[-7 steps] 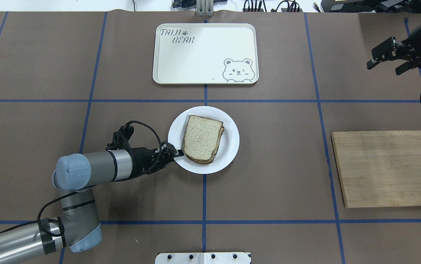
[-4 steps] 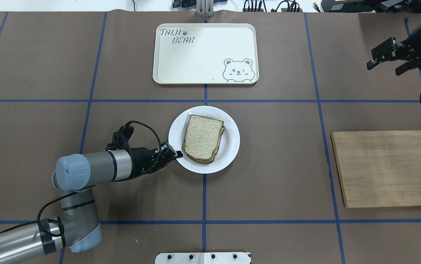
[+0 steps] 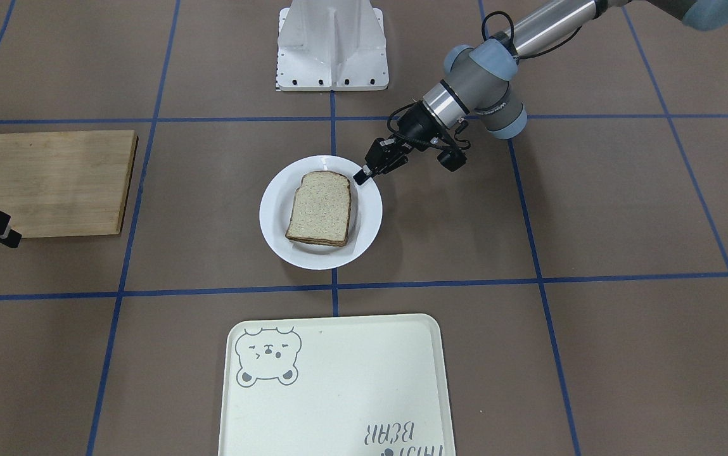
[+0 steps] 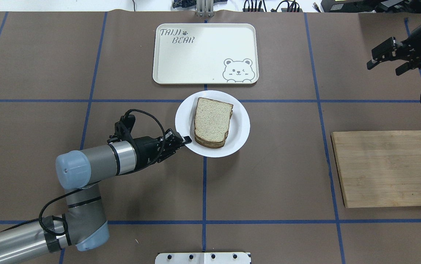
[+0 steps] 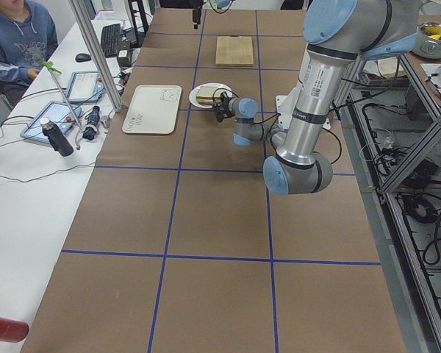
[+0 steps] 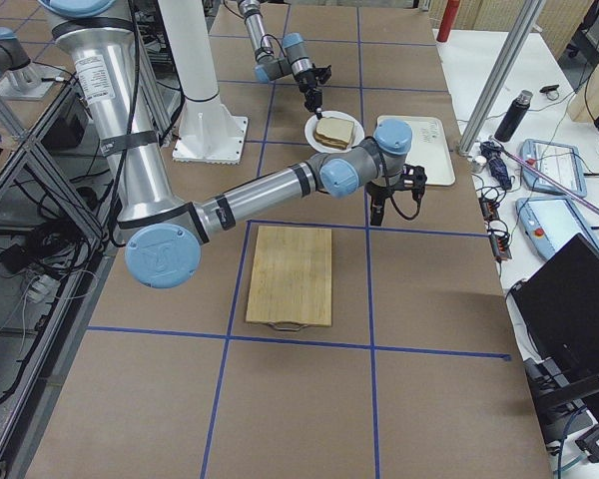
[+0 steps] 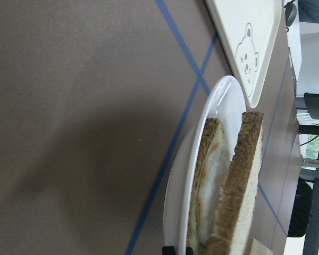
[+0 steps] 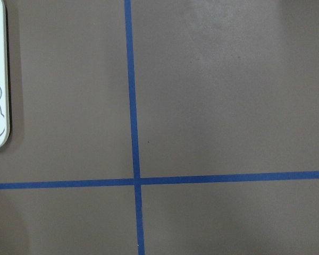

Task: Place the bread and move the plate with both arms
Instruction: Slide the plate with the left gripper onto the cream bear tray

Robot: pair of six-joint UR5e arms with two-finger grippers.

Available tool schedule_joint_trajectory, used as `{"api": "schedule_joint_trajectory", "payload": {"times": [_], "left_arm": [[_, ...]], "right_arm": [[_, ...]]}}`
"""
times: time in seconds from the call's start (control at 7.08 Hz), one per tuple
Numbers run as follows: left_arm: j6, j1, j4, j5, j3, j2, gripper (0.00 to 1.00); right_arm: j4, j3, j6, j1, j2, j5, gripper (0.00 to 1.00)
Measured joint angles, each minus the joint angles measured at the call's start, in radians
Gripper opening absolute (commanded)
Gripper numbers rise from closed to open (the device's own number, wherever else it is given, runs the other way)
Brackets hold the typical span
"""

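Since a moment ago the plate is sitting farther out, closer to the tray, and the left claw is travelling with it; the right claw is hanging much where it was.

The left claw is pinching the plate's near rim, jaws closed on the white edge, and the wrist view is showing one black fingertip right at that rim. Just beyond the claw's tips the bread is lying flat on the plate. It is stacked on a second slice with something white showing between them, and its crust is close to the tips but, as far as I can tell, not touching them. Past the bread, on the side of the plate away from the claw, the tray's near edge is lying close by with a strip of table showing between. Well off to the claw's right, the right claw is hovering with jaws apart and gripping nothing, out past the cutting board and nowhere near the plate.

Judging by this, the step in hand is bringing the plate to the tray. Doing it well is calling for a steady pinch and a slow, level path so the stacked slices are not sliding, with enough lift to be clearing the tray's raised lip rather than butting it.
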Motion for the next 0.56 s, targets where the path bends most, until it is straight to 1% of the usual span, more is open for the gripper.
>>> {"api": "schedule_joint_trajectory", "payload": {"times": [0.14,0.28,0.56], "left_arm": [[-0.041,-0.013,0.010,0.061,0.022,-0.040,0.00],[-0.105,-0.030,0.040,0.117,0.067,-0.093,0.00],[-0.221,-0.067,0.185,0.240,0.142,-0.191,0.00]], "right_arm": [[0.000,0.003,0.002,0.000,-0.002,0.000,1.00],[0.001,0.004,0.002,0.000,-0.002,0.000,1.00],[0.001,0.007,0.004,0.000,-0.003,-0.001,1.00]]}}
